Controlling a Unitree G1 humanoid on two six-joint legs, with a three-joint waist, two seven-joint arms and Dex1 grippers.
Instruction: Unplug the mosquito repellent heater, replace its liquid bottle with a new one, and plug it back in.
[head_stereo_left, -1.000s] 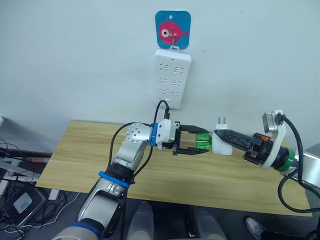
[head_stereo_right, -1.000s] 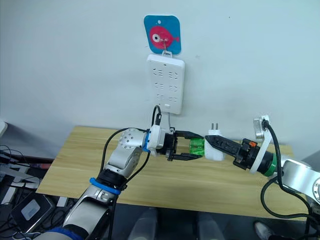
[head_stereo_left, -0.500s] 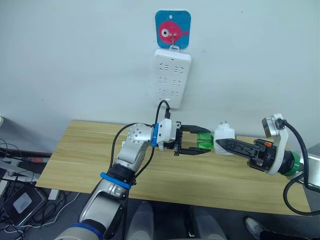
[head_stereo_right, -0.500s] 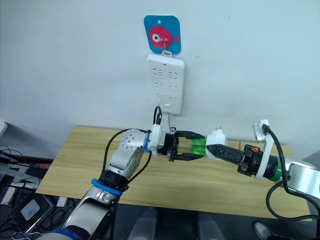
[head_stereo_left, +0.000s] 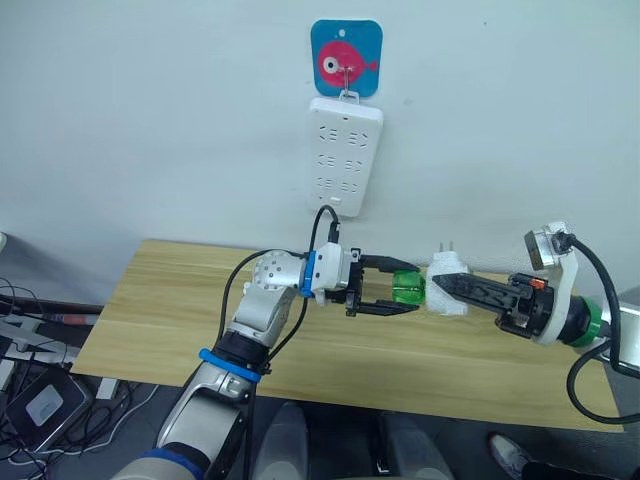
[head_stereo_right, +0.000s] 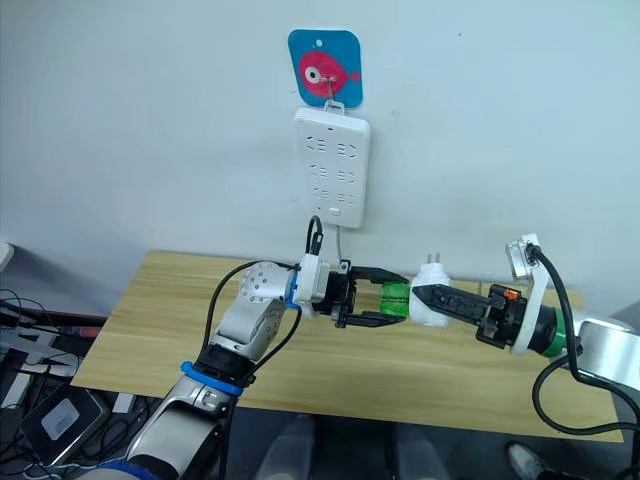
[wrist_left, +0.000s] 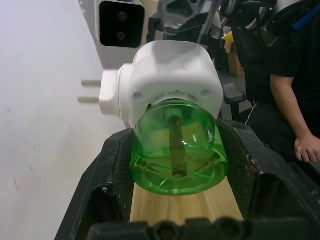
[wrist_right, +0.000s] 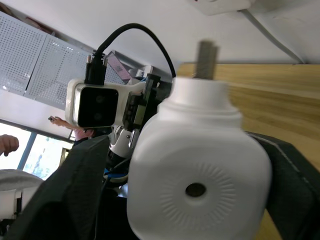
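Held in mid-air above the pale wooden tabletop (head_stereo_left: 180, 310), the small white rounded plastic mosquito repellent heater (head_stereo_left: 447, 283) sits clamped in the right claw (head_stereo_left: 452, 288), its two plug pins pointing to 12 o'clock. The clear green liquid bottle (head_stereo_left: 406, 288) juts from its 9 o'clock side, with the left claw (head_stereo_left: 398, 292) closed around it. Both parts look light, stiff and smooth, so likely slippery: best gripped on the heater's flat sides and the bottle's barrel, not the pins. The long white power strip (head_stereo_left: 344, 156) hangs at 12 o'clock.
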